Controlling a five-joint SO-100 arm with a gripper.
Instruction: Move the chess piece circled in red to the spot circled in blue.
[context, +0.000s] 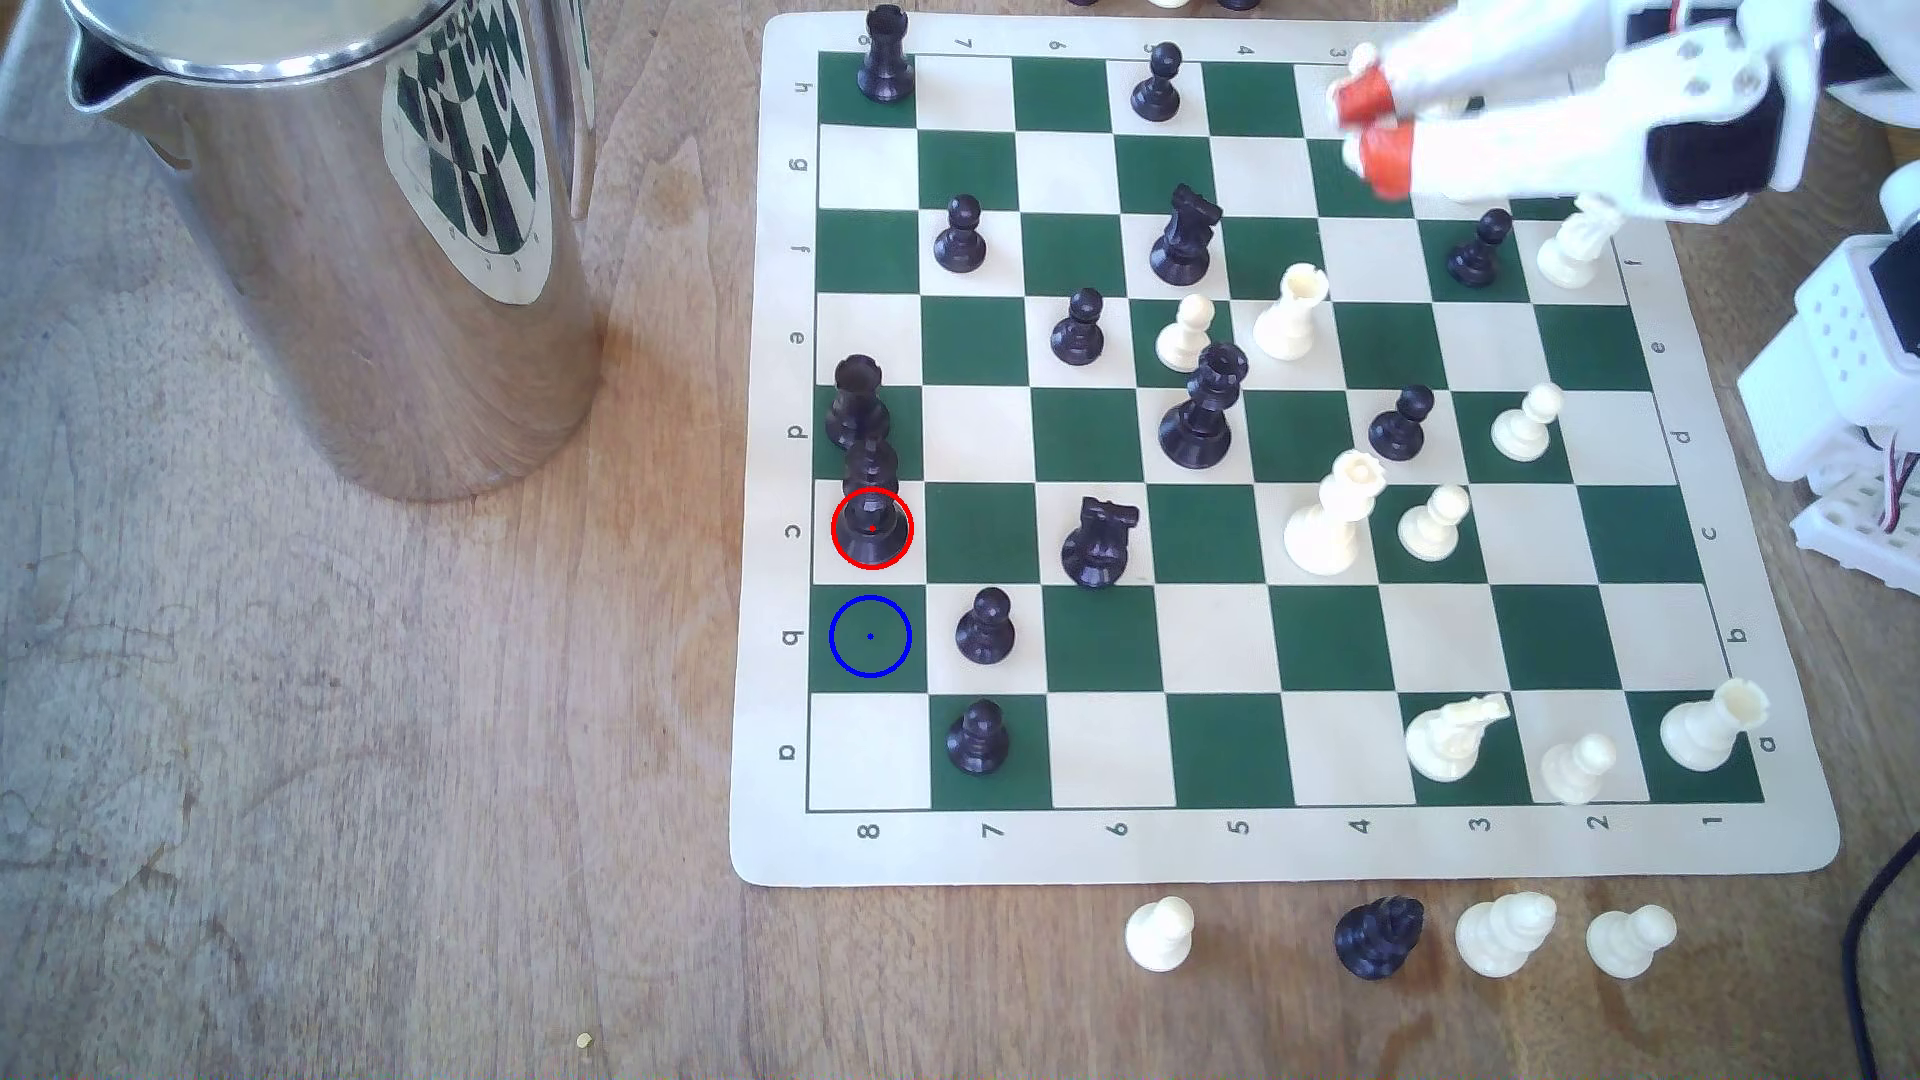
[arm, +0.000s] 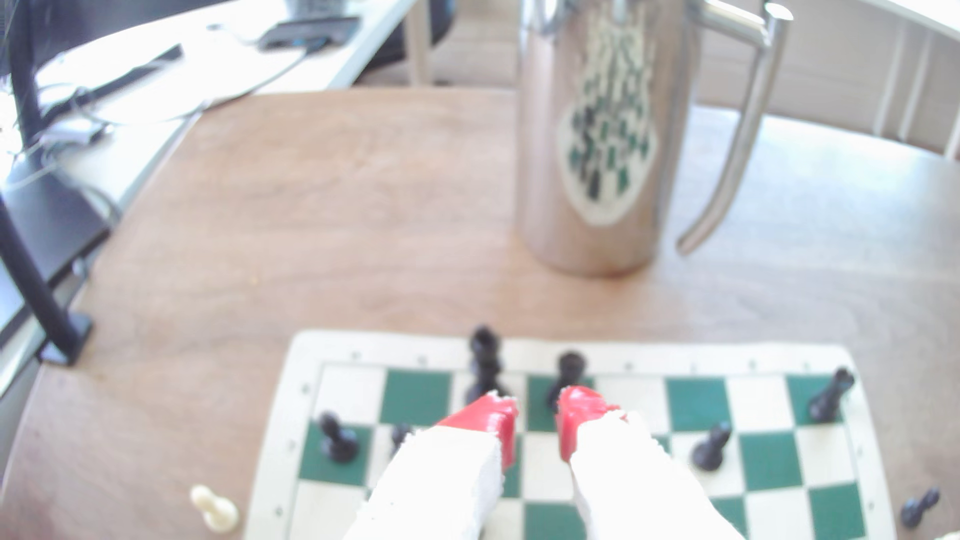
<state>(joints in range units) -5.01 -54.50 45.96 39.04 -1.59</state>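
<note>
Wide bare tabletop (context: 364, 779) beside the board (context: 1283, 447), steel jug (context: 343, 228) nearby. Black piece (context: 871, 509) ringed red at the board's left edge in the exterior view, blue-ringed square (context: 871, 637) adjoining, vacant. Tool (context: 1374, 130) over the board, parted narrowly, empty.

The board (context: 1278, 852) is cream-edged, chequered dark green and cream, on a brown wood-grain surface (context: 364, 779). At its numbered-8 edge a black piece (context: 871, 498) stands in a red ring; the green square (context: 871, 637) beside it carries a blue ring with a dot. The hand (context: 1369, 133) is white with red tips. Away from that edge, the steel jug (context: 343, 239) mirrors the green-and-cream chequers.
</note>
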